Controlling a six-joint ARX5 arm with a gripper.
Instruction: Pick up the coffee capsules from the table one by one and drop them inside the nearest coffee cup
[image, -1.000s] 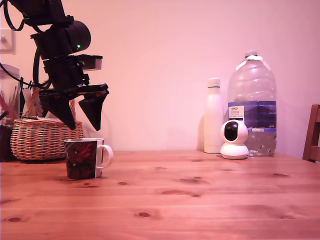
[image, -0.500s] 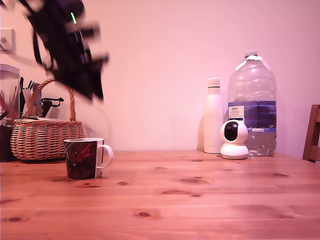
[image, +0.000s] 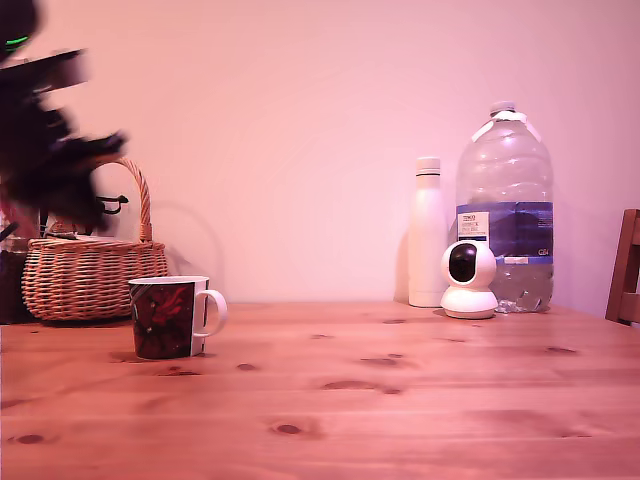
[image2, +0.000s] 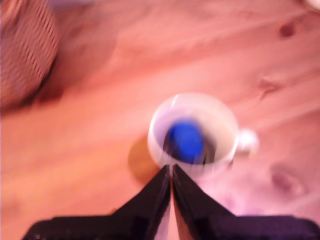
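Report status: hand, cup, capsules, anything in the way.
Hand shut, empty, blurred above the wicker basket. Coffee cup upright, blue capsule inside. No capsules visible on table. Nothing in the way.

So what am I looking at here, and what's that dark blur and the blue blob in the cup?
The dark blur is a robot arm; its end effector is the pincer at its tip. One camera stands off the arm and faces the table; the other rides on the wrist and looks down. In the wrist view the two black fingers meet, holding nothing. Below is the coffee cup with a blue object inside, too blurred to name. Behind it stands a basket; on the exterior view's right, a white bottle, a water jug and a small camera.
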